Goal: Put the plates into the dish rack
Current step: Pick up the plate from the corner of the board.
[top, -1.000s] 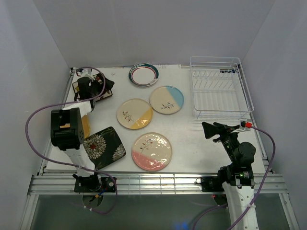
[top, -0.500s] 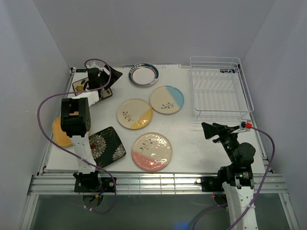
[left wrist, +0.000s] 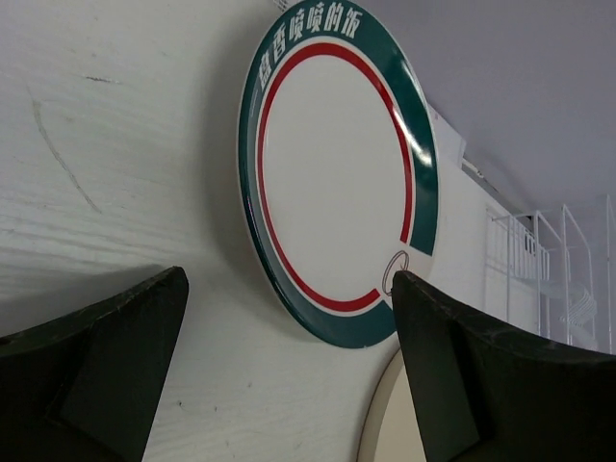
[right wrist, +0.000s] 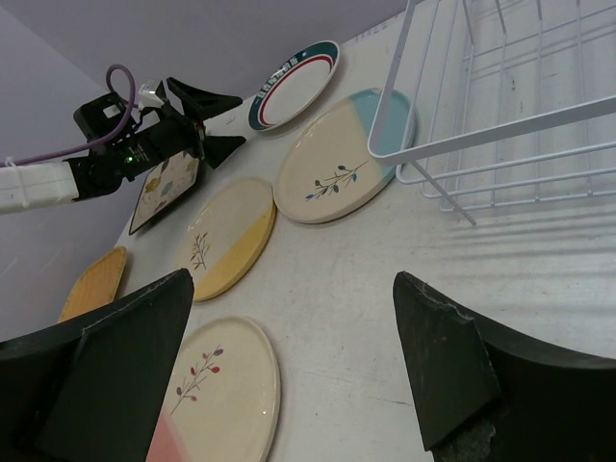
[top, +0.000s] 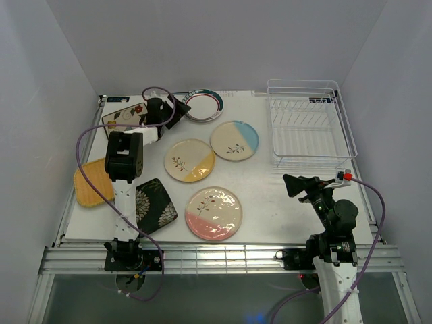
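The teal-rimmed plate lies flat at the back of the table. My left gripper stands open just left of its rim, low over the table, holding nothing. The blue-half plate, yellow-half plate and pink-half plate lie in the middle. Further left are the flowered cream plate, the orange-yellow plate and the black floral plate. The white dish rack stands empty at the back right. My right gripper hovers open in front of it.
White walls close in the table on the left, back and right. The left arm's purple cable loops over the left side of the table. The black floral plate lies partly under the left arm.
My left arm has swung right from over the flowered cream plate to the teal-rimmed plate's left edge, uncovering the orange-yellow plate. The right arm has not moved.
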`<state>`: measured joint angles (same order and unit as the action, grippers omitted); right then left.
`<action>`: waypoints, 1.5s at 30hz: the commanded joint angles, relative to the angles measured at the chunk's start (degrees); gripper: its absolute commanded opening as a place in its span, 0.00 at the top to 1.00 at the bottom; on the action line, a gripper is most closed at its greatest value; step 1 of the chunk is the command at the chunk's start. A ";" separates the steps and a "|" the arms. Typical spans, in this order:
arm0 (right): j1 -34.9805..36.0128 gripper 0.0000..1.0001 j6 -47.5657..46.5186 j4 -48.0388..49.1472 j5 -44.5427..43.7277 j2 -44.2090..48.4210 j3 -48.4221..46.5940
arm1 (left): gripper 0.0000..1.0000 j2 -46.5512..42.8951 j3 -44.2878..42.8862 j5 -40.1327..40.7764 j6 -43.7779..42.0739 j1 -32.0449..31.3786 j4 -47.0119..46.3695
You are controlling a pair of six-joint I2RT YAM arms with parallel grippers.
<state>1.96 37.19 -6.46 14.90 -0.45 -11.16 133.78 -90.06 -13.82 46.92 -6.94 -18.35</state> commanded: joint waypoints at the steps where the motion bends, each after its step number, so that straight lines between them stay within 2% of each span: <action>1: 0.24 0.10 0.43 0.92 -0.39 8.45 -2.20 | 0.03 0.69 -3.62 1.09 2.56 0.79 0.68; 9: 0.15 0.10 0.52 1.45 -0.39 8.53 -1.67 | 0.05 5.96 -8.02 -0.41 5.29 0.17 0.77; 27: 0.24 0.10 2.45 1.45 -0.57 9.06 -1.76 | 0.19 9.75 -10.66 -4.81 10.39 -0.35 0.86; 34: 0.15 0.10 2.89 1.36 -0.31 9.15 -1.94 | 0.32 10.98 -11.19 -5.69 10.74 -0.44 0.86; 44: 0.15 0.10 2.89 1.10 -0.22 9.24 -2.03 | 0.63 9.22 -9.70 -5.78 10.04 -0.44 0.77; 45: 0.15 0.10 2.89 1.01 -0.22 9.32 -2.03 | 0.69 9.05 -9.35 -5.78 9.95 -0.44 0.77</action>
<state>1.96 39.94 -6.50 14.72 -0.45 -11.16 143.92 -100.16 -19.03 57.45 -7.07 -18.59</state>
